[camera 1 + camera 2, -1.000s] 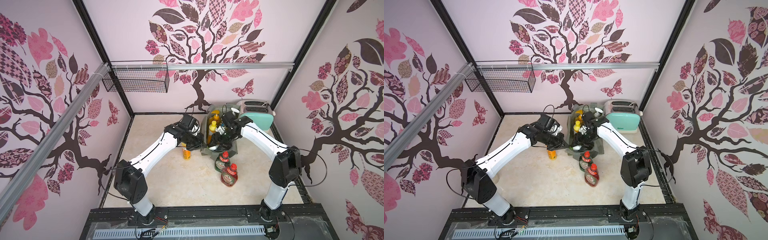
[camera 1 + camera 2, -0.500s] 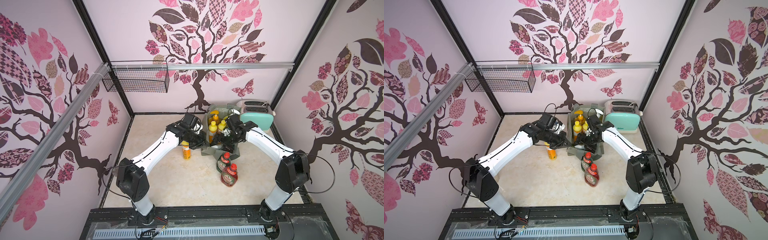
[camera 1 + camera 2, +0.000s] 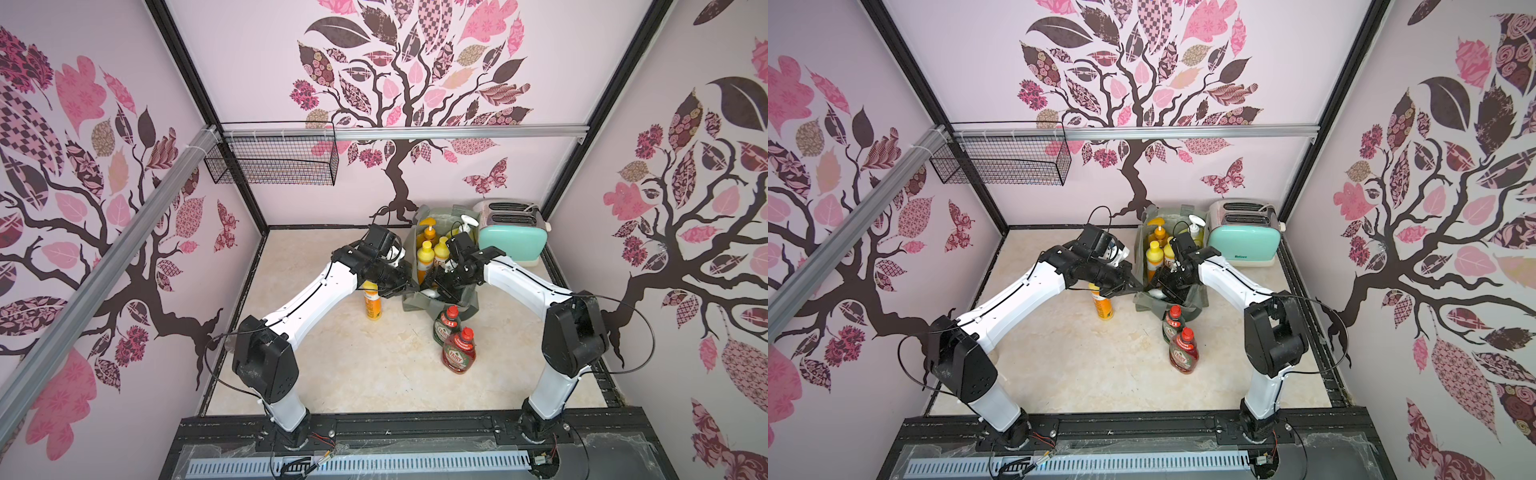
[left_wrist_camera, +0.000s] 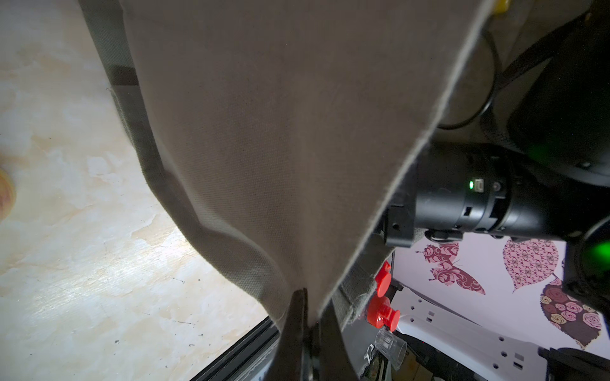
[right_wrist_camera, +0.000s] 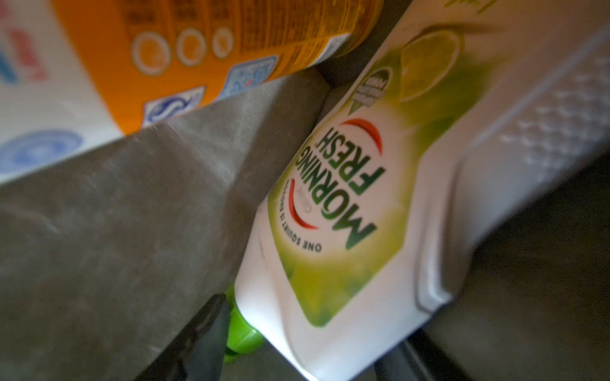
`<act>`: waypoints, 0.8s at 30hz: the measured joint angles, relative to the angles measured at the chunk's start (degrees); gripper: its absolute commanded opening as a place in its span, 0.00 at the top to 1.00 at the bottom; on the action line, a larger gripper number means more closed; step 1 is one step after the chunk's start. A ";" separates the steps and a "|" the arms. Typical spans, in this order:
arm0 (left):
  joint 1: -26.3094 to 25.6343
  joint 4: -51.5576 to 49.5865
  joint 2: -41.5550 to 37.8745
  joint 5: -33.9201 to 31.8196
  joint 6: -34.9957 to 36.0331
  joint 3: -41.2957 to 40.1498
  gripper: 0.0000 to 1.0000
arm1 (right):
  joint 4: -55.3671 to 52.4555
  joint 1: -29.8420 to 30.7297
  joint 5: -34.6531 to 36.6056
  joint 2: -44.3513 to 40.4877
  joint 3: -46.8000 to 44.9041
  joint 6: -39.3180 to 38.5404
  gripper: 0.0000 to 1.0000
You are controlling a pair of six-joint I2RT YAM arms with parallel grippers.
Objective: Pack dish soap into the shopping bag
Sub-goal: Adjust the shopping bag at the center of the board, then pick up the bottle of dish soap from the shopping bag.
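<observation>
Bright even top views (edges bowed), right wrist view blurred, dim

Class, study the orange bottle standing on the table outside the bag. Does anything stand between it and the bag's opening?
Yes. The left gripper is shut on the rim of the bag, and its wrist hangs over the cap of the orange bottle. The right gripper sits in the front part of the opening.

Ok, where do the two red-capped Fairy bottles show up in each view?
Both top views: the Fairy bottles stand upright just in front of the shopping bag.
Left wrist: only their red caps show, past the bag's edge.
Right wrist: not in it.
Shared landmark: the bag's grey-green fabric, in every view.
</observation>
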 measured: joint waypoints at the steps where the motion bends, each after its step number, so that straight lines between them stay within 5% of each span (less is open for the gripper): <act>1: 0.00 0.00 0.11 0.09 -0.07 0.00 1.00 | 0.09 -0.02 -0.07 0.35 0.17 0.13 0.38; 6: 0.00 -0.07 0.72 0.81 -0.46 0.04 1.00 | 1.25 -0.33 -0.98 1.38 0.22 0.81 0.56; 13: -0.24 -0.48 1.14 1.51 -0.57 0.20 1.00 | 1.62 -0.81 -1.60 1.70 0.31 2.40 0.98; 24: -0.26 0.63 -0.24 1.27 1.18 -0.83 1.00 | -4.02 -3.82 -3.82 1.97 5.25 4.57 1.00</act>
